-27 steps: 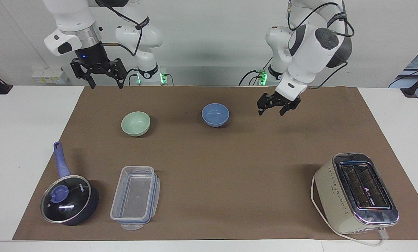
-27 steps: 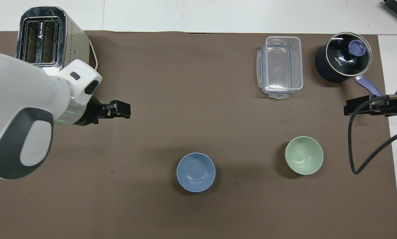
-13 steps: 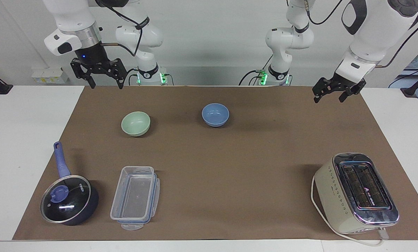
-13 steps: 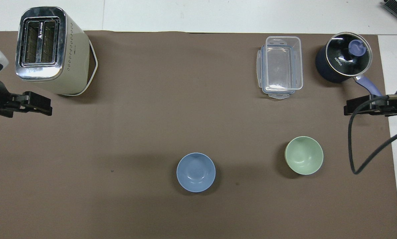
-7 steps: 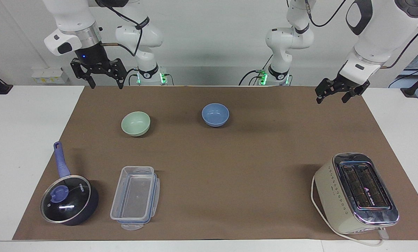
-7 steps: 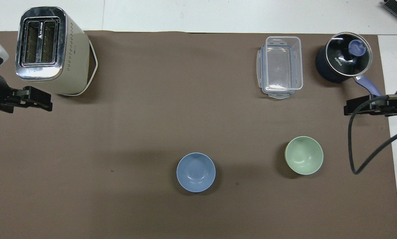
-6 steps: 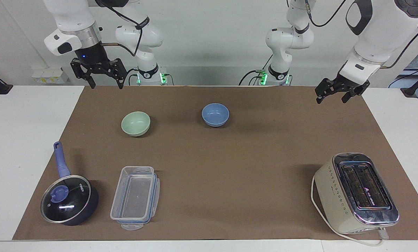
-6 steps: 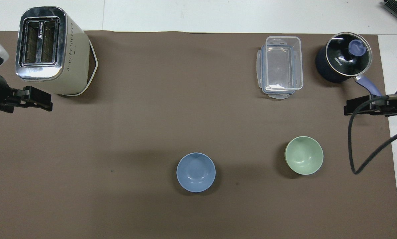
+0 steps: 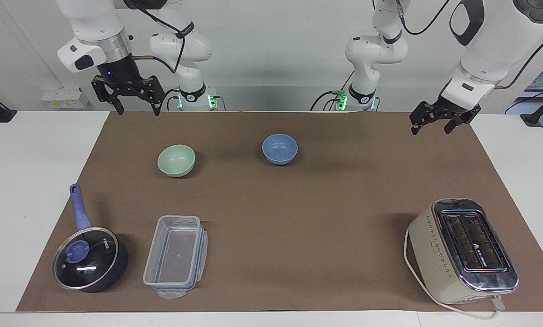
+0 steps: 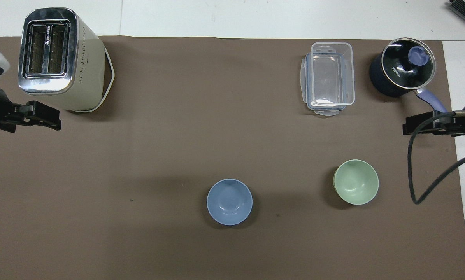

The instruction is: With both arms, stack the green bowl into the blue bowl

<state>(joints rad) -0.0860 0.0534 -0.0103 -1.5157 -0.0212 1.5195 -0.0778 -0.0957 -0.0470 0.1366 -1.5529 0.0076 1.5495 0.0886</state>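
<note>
The green bowl (image 9: 176,160) stands upright and empty on the brown mat, toward the right arm's end; it also shows in the overhead view (image 10: 356,181). The blue bowl (image 9: 279,148) stands upright and empty beside it near the table's middle, a bowl's width or two apart, and shows from above too (image 10: 229,201). My right gripper (image 9: 137,109) hangs open and empty in the air over the mat's edge at its own end (image 10: 415,126). My left gripper (image 9: 430,125) hangs open and empty over the mat's edge at the left arm's end (image 10: 41,116).
A dark saucepan with a glass lid and blue handle (image 9: 89,259) and a clear plastic container (image 9: 176,256) stand farther from the robots than the green bowl. A cream toaster (image 9: 464,250) stands at the left arm's end, far from the robots.
My left gripper has swung away from beside the blue bowl to the left arm's end of the table and risen; it has held still for the last half second. The right arm has not moved.
</note>
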